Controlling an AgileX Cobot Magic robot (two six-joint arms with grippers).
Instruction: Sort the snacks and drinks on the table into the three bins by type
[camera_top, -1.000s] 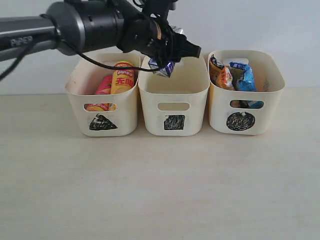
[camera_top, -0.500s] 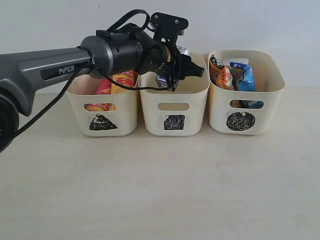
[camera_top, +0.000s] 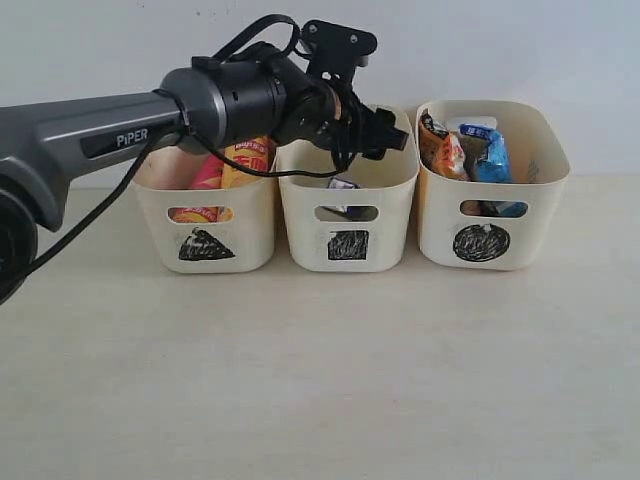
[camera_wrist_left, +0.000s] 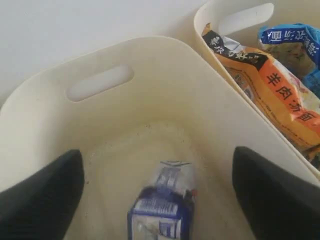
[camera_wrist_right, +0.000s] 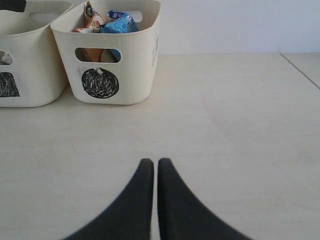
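Note:
A blue-and-white drink carton (camera_wrist_left: 162, 212) lies loose on the floor of the middle bin (camera_top: 300, 172), the one marked with a square; it also shows over the rim as the carton (camera_top: 343, 185). My left gripper (camera_top: 378, 136) hangs open just above that bin, and in the left wrist view the left gripper (camera_wrist_left: 157, 152) has its fingers wide apart with the carton free below. The left, triangle bin (camera_top: 150, 200) holds the yellow tube (camera_top: 247, 160) and pink tube (camera_top: 208, 172). My right gripper (camera_wrist_right: 151, 162) is shut over bare table (camera_wrist_right: 225, 125).
The right, circle-marked bin (camera_top: 545, 170) holds an orange-white packet (camera_top: 443, 150) and a blue packet (camera_top: 487, 152). The three bins stand in a row against the back wall. The left arm (camera_top: 110, 130) stretches in from the left over the triangle bin.
The left gripper lowered over the middle bin and opened. The carton it held has dropped to the bin's floor.

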